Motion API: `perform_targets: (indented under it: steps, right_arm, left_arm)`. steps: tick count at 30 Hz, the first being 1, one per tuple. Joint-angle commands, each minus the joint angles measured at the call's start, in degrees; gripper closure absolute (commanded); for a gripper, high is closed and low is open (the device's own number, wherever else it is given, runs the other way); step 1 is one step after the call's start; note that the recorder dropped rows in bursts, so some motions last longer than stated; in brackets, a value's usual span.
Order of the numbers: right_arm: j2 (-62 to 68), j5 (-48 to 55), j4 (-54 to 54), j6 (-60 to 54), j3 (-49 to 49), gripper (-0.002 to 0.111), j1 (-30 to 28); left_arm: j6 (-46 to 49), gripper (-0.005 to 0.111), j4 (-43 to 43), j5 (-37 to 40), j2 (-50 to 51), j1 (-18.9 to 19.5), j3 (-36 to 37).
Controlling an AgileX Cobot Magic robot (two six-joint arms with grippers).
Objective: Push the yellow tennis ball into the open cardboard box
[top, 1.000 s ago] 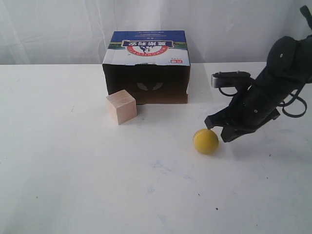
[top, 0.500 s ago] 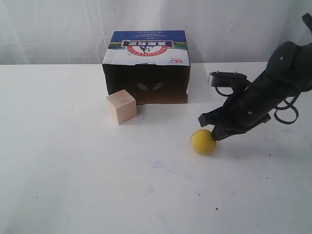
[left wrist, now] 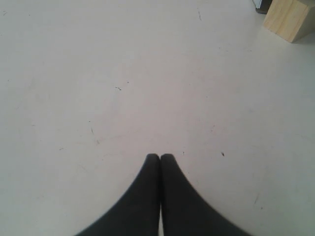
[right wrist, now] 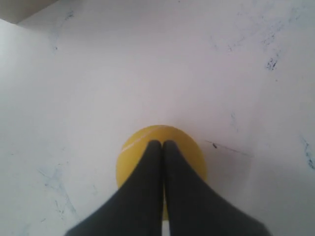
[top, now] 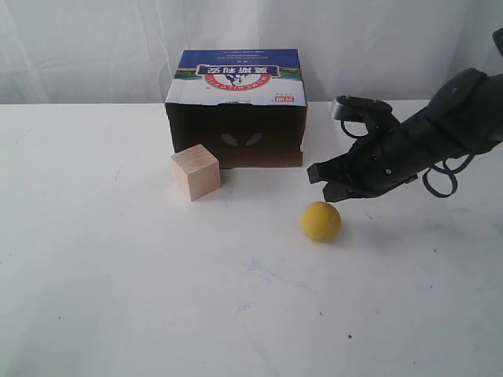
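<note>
The yellow tennis ball (top: 321, 221) lies on the white table in front of and right of the open cardboard box (top: 236, 106), whose dark opening faces the viewer. My right gripper (top: 323, 182) is shut with nothing in it and hovers just above and behind the ball; I cannot tell whether it touches it. In the right wrist view the ball (right wrist: 132, 147) peeks out from under the closed tips of the right gripper (right wrist: 162, 143). The left gripper (left wrist: 160, 157) is shut over bare table and does not appear in the exterior view.
A pale wooden cube (top: 195, 172) stands at the box's front left corner, also seen as a wooden cube (left wrist: 289, 18) in the left wrist view. A white curtain hangs behind the table (top: 157, 298).
The right gripper moved left and up, from beside the ball to above it. The ball rolled slightly left and toward the box.
</note>
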Motion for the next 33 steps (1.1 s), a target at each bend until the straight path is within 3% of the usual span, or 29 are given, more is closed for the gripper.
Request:
perform_targets:
  steps: [1, 5, 16, 33]
  right_arm:
    - [0.3, -2.2, 1.6, -2.2, 0.3, 0.108, -0.2]
    - [-0.9, -6.1, -0.9, 1.7, 0.3, 0.108, -0.8]
    - [0.4, 1.0, -29.5, 26.1, 1.8, 0.108, -1.4]
    - [3.8, -8.4, -22.6, 25.0, -0.6, 0.108, 4.9]
  left_arm:
    - [0.0, 0.107, 0.0, 0.3, -0.3, 0.1, 0.0]
    - [0.0, 0.107, 0.0, 0.3, -0.3, 0.1, 0.0]
    - [0.0, 0.107, 0.0, 0.3, -0.3, 0.1, 0.0]
    - [0.0, 0.107, 0.0, 0.3, -0.3, 0.1, 0.0]
